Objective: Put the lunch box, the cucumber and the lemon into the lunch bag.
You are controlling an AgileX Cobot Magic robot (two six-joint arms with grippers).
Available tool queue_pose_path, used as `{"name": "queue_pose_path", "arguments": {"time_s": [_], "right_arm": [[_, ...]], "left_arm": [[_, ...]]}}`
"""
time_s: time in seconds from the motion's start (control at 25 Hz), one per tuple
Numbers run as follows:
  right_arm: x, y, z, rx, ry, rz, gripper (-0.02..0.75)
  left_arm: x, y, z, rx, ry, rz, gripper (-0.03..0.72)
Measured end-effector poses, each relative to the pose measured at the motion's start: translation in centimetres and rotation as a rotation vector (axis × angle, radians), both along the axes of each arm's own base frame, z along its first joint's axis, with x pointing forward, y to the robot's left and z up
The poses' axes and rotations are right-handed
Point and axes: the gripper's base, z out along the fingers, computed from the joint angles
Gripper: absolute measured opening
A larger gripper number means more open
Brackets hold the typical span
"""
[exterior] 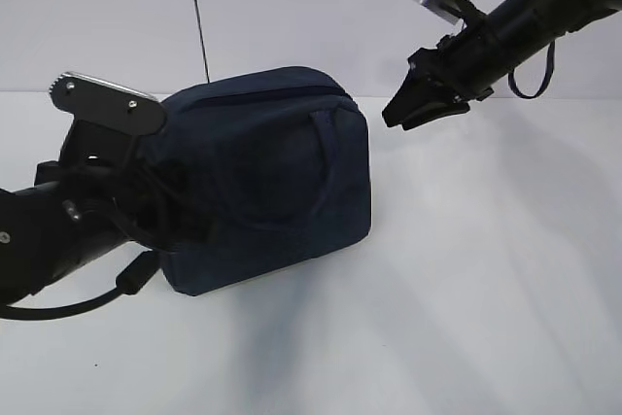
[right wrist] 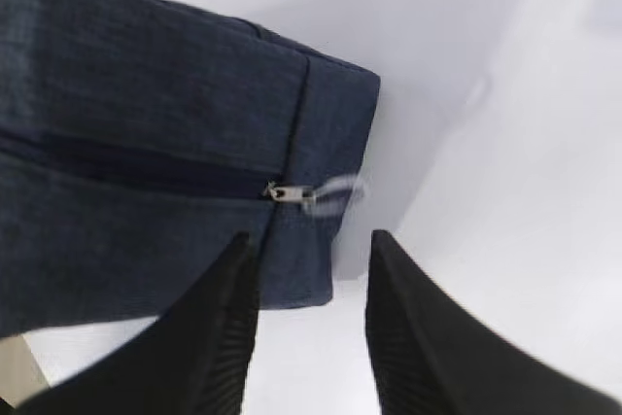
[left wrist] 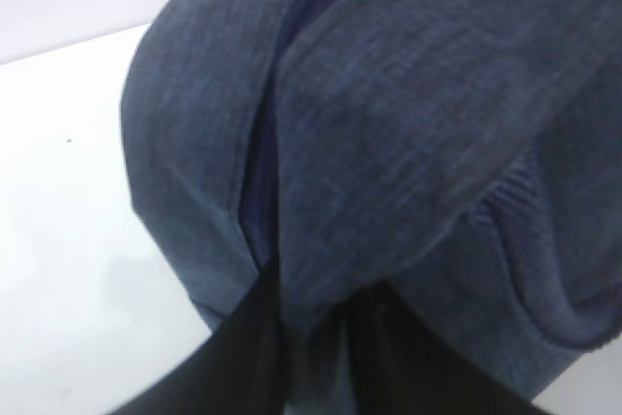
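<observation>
Closest to you, the left gripper [left wrist: 321, 357] is pressed into the side of the lunch bag [exterior: 267, 177]. Its two dark fingers pinch a fold of the blue cloth between them, so it looks clamped on the bag. In the exterior view this arm covers the bag's left end, so you cannot see what is there.

The bag sits near the middle of the white table [exterior: 466, 298]. Its zipper [right wrist: 146, 172] looks closed right up to the pull [right wrist: 292, 192]. The ring on the pull is a blur.

Farther back, the right gripper [right wrist: 309, 328] hangs in the air just off the bag's top right corner. Its fingers stand apart and hold nothing.

You cannot see the lunch box, the cucumber or the lemon anywhere. They are probably inside already, and the job looks nearly done, but the closed bag hides that.
</observation>
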Motion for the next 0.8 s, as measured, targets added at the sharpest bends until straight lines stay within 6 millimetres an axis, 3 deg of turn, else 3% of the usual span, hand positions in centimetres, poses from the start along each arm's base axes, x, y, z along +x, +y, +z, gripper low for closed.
{"name": "queue_pose_path", "arguments": {"time_s": [0.32,0.56,0.8], "right_arm": [[-0.9,-0.3,2.8,-0.059,-0.067,0.032,0.310],[-1.9,1.0,4.9,-0.091,-0.175,0.137,0.310],[-4.8,3.2,6.4,-0.134,-0.253,0.290,0.310]], "left_arm": [[1.0,1.7,-0.2,-0.021,0.047,0.068,0.267],[3.0,2.5,0.5,-0.107,0.120,0.104,0.282],[4.9,3.3,1.4,-0.220,0.255,0.059,0.284]]}}
